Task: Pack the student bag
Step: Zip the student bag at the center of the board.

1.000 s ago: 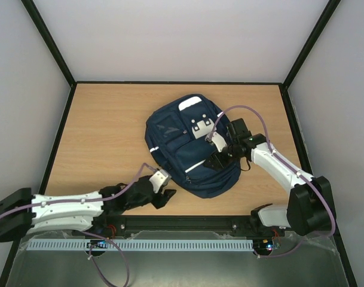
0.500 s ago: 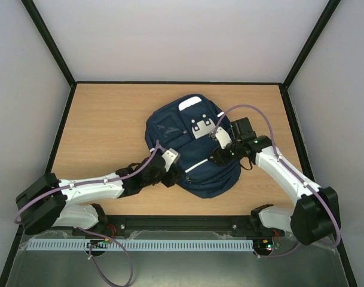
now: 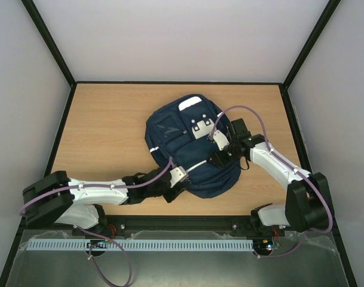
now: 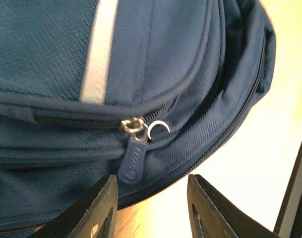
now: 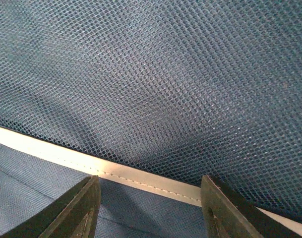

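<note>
1. Student bag lies flat near the middle of the table, front up.
2. Left gripper: fingers wide, holding nothing. The zipper pull sits just ahead of the gap, not gripped.
3. Right gripper: fingers wide over the bag's mesh panel, holding nothing.
4. No loose items in view, and the bag's contents are hidden. Probably left to do: grip the pull and run the zipper.

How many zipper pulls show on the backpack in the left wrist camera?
1. The blue zipper pull hangs from a zipper on the student bag, just beyond the fingertips of the open left hand. Others may be hidden elsewhere.
</note>
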